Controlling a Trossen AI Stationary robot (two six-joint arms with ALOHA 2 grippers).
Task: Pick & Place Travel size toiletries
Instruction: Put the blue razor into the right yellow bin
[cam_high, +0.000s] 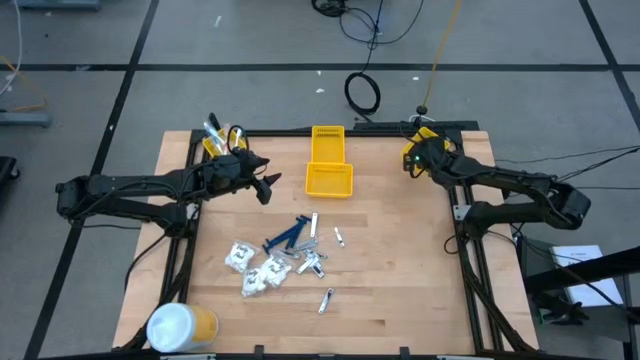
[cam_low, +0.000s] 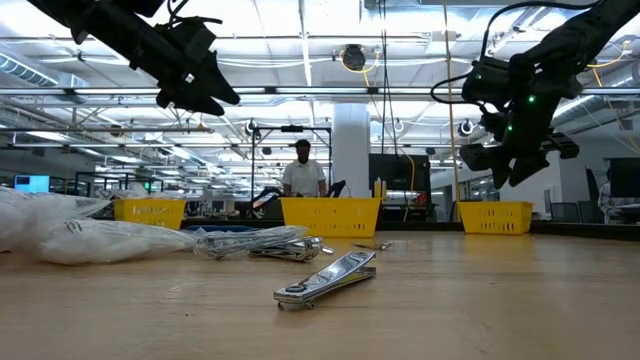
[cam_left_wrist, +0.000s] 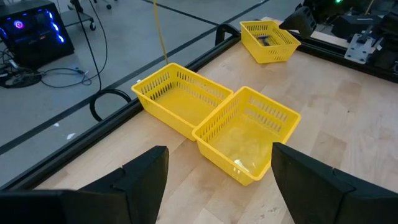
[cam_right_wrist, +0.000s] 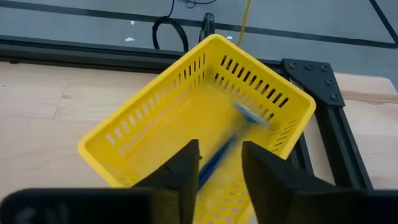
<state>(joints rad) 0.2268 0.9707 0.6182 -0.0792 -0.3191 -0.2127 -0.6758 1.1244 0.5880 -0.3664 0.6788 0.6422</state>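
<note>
My right gripper (cam_right_wrist: 219, 171) hangs directly above a yellow bin (cam_right_wrist: 186, 118) at the table's far right corner. The fingers stand slightly parted, and a dark blue razor (cam_right_wrist: 227, 146) shows as a blur between and below them, over the bin's interior. I cannot tell from the blur whether the fingers touch it. In the overhead view this gripper (cam_high: 412, 158) sits at the corner, largely covering that bin.

My left gripper (cam_high: 268, 186) hovers off the table just beside the two central yellow bins (cam_high: 329, 161), fingers (cam_left_wrist: 146, 177) spread wide and holding nothing. Its wrist view looks into both central bins; the nearer one (cam_left_wrist: 249, 140) appears bare apart from a faint glint on its floor.

The remaining toiletries lie in a loose cluster on the wooden table (cam_high: 400, 270), near its middle. Two more blue razors (cam_high: 290, 236) lie crossed. White crinkly packets (cam_high: 255, 268) are grouped to their left. Small silvery nail clippers sit beside the razors, and one further silvery nail clipper lies apart, nearer the front edge; the low view shows it (cam_low: 325, 280) flat on the wood.

A large white-and-yellow cylinder (cam_high: 181, 326) stands at the front left corner. Another yellow bin (cam_high: 222, 138) sits at the far left corner with items in it that I cannot identify. A person (cam_low: 302, 172) stands in the room beyond the table.
</note>
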